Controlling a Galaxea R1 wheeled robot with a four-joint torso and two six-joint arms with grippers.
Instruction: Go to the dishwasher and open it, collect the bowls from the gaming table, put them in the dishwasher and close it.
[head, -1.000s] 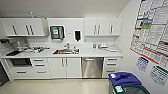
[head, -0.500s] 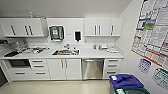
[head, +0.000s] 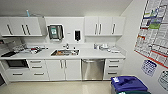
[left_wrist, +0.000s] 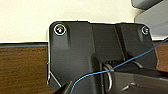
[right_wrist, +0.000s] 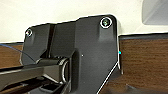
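Closing on the kitchenette, I see the dishwasher (head: 93, 69) larger than a second ago, door unopened; each pincer's spread I cannot tell.

The stainless-steel-fronted dishwasher (head: 92, 69) has a brushed, faintly reflective metal door. Around it, smooth white cabinet fronts (head: 64, 69) look matt with slim metal handles. The white countertop (head: 90, 53) is smooth, holding a shiny metal sink (head: 65, 52). The pale floor (head: 62, 87) looks glossy. A blue plastic bin lid (head: 128, 83) shines slightly. Printed paper posters (head: 153, 31) cover the wall.
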